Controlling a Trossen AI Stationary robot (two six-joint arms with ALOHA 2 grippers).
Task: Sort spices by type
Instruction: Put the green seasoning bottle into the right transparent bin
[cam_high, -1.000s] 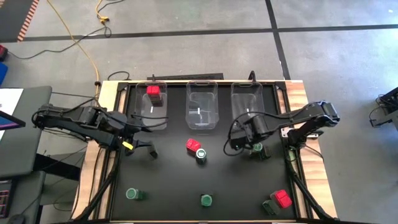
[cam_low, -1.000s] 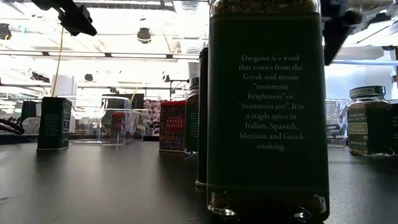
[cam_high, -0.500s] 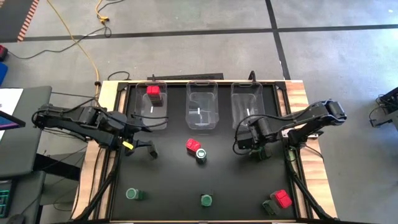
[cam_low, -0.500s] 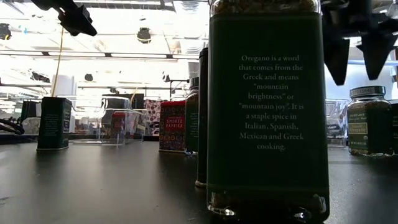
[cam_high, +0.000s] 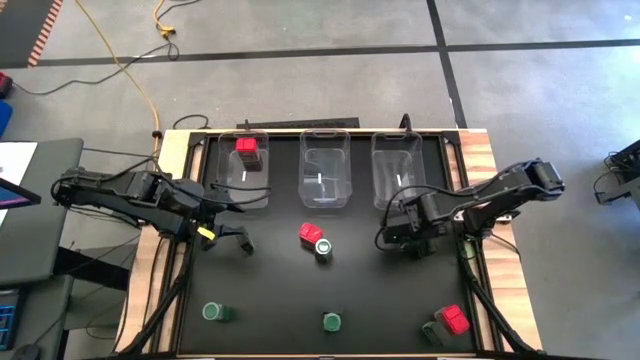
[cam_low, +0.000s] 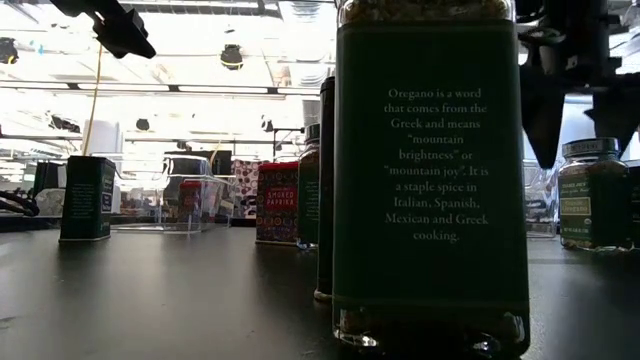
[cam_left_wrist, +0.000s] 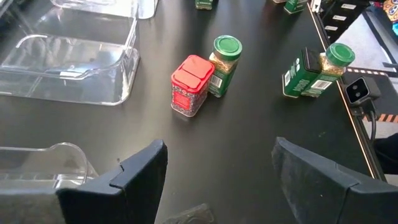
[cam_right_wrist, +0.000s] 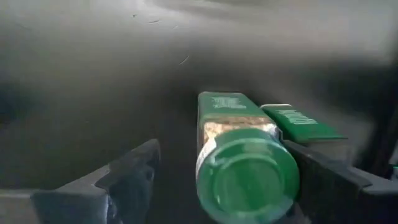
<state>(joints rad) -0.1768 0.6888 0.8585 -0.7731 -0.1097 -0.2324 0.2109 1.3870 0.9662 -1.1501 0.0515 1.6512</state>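
Green-lidded jar (cam_right_wrist: 247, 171) sits between the right end effector's (cam_right_wrist: 224, 177) spread fingers; I'd lower squarely, then clench below the lid. Left end effector (cam_left_wrist: 214, 171) hangs released.

Low view: oregano jar (cam_low: 430, 180) fills the middle, top cut by the upper edge; it hides most of the table behind it and all but a dark sliver of another container (cam_low: 326, 185). Right gripper (cam_low: 580, 100) cut by the top edge, fingers and part of the body show. Far jar (cam_low: 592, 193): label too small to read. High view: right gripper (cam_high: 415, 232) covers the jar below it; no jar visible there. Corner jar (cam_high: 432, 333) half hidden under red tin (cam_high: 455, 320). Right wrist view: jar (cam_right_wrist: 245, 165) cut by the bottom edge; tin (cam_right_wrist: 305, 127) beside it partly hidden; background blurred. Left wrist view: bin (cam_left_wrist: 68, 68) cut by the top edge.
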